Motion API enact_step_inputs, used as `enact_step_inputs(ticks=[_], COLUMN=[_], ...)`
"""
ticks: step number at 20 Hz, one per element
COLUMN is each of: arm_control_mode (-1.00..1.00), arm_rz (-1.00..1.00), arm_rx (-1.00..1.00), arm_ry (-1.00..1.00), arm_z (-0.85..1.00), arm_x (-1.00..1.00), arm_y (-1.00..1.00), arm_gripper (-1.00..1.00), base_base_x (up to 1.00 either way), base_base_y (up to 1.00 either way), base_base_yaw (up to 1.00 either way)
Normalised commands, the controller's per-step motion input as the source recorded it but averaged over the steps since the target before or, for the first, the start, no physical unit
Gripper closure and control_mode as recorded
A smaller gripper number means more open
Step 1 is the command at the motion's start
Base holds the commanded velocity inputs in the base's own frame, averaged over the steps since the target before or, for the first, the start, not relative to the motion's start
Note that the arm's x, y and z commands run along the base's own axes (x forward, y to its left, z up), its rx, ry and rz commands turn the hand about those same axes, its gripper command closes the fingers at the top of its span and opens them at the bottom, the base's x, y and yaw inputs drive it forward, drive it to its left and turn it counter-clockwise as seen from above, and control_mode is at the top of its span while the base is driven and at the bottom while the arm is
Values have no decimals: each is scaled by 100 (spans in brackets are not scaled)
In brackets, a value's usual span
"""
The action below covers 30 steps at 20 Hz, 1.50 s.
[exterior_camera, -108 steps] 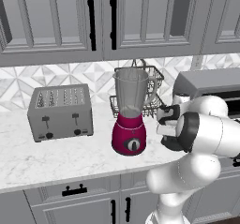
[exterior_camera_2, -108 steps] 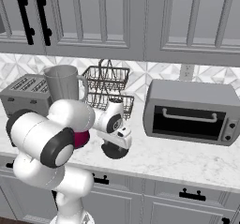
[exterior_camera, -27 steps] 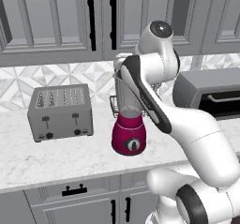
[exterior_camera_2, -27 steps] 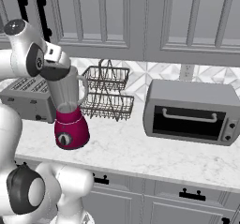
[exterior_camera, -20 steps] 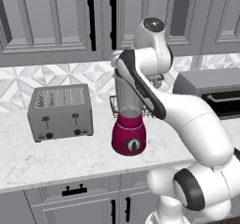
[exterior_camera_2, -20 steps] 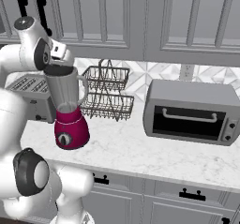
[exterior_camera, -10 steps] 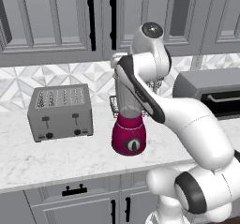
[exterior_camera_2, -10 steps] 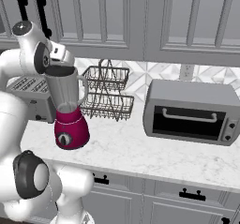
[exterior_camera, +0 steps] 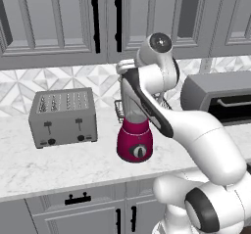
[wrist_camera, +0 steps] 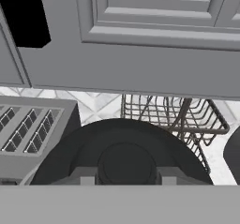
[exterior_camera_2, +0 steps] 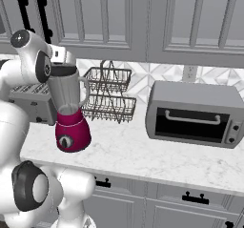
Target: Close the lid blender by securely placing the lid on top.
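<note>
One flat round black lid [wrist_camera: 125,160], raised centre, sits low-centre in the hand view, clamped by the hand [wrist_camera: 125,176] over the magenta-based clear-jar blender [exterior_camera_2: 70,112]. Advice: keep lid level, centred on rim, press straight down before release.

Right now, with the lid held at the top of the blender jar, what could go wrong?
1. The lid may sit tilted on the blender jar; the rim is hidden, so seating cannot be confirmed.
2. Pressing off-centre could tip the tall blender.
3. The wire rack stands close beside the jar; the withdrawing hand might catch it.
</note>
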Motion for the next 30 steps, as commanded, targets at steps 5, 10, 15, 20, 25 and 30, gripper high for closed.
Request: enact_step_inputs(ticks=[5,10,15,20,25,30], arm_control_mode=[-100,-100,-100,-100,-100,-100], arm_rz=[6,4,1,0,0,0], arm_rx=[-2,0,0,0,-1,-4], arm_ry=[0,0,1,7,0,-3], arm_z=[-35,-70,-60,-3,0,0], arm_x=[12,1,2,0,-27,-89], arm_y=[0,0,0,0,2,25], arm_gripper=[100,100,-100,-100,-100,-100], base_base_x=[0,0,0,0,0,0], base_base_y=[0,0,0,0,0,0], base_base_yaw=[0,0,0,0,0,0])
